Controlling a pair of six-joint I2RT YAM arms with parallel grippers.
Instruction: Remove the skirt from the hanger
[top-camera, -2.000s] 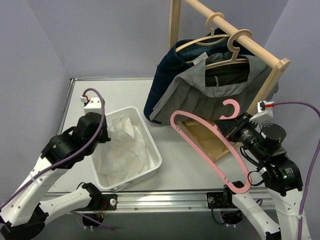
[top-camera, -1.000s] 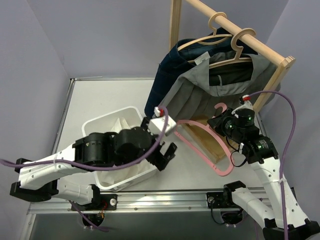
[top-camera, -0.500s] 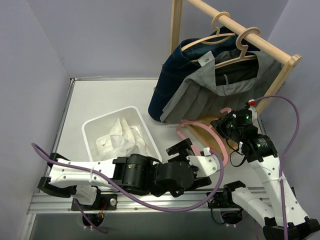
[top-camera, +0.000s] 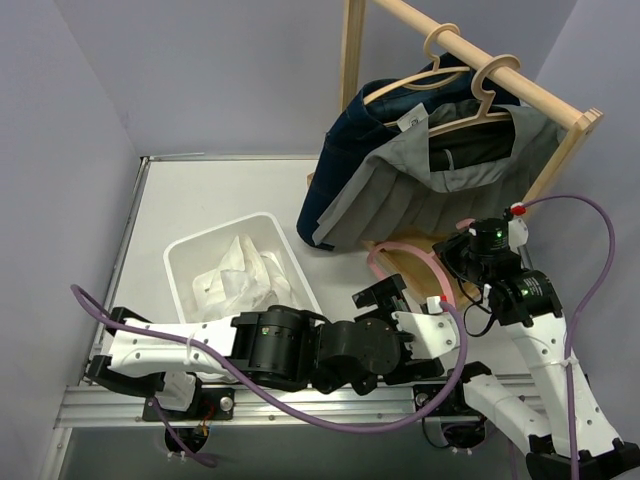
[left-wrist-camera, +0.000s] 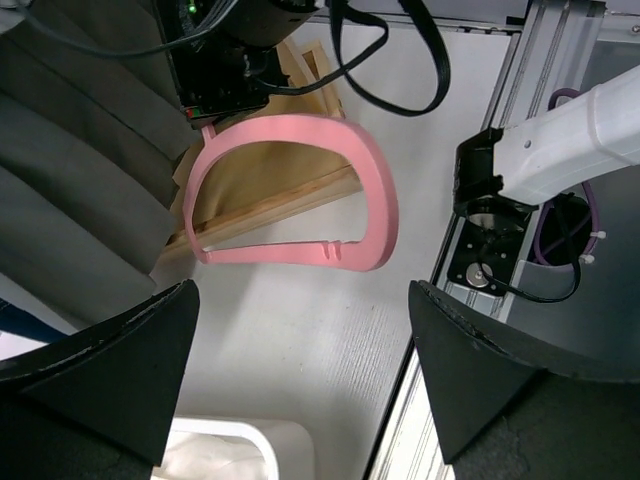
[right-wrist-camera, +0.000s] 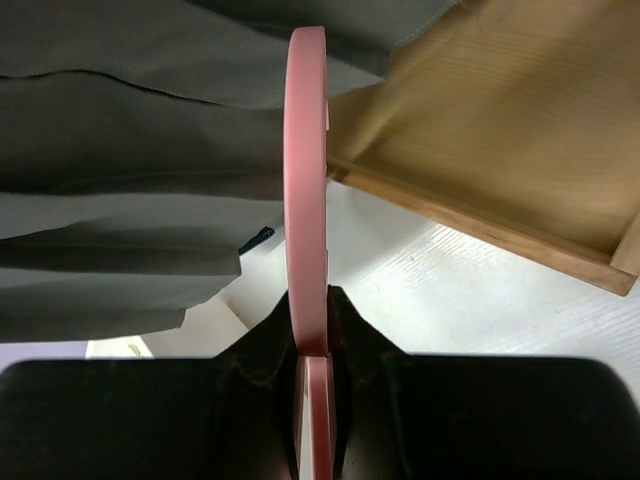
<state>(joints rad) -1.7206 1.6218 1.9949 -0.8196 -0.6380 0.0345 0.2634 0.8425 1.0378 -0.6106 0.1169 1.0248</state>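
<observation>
Beside the rack base, right hand grips pink hanger; left hand gapes empty.

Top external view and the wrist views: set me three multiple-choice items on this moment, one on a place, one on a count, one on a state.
1. Where is the white cloth?
A. in the white bin
B. draped over the rail
C. on the rack's base

2. How many wooden hangers hang on the rail?
A. one
B. two
C. four

3. What is the right hand doing?
A. open and empty
B. shut on the pink hanger
C. shut on the grey skirt

Answers: 1 A, the cloth lies bunched inside the bin's walls. 2 B, two hooks sit over the rail. 3 B, the right wrist view shows both fingers pressed against the pink bar.
</observation>
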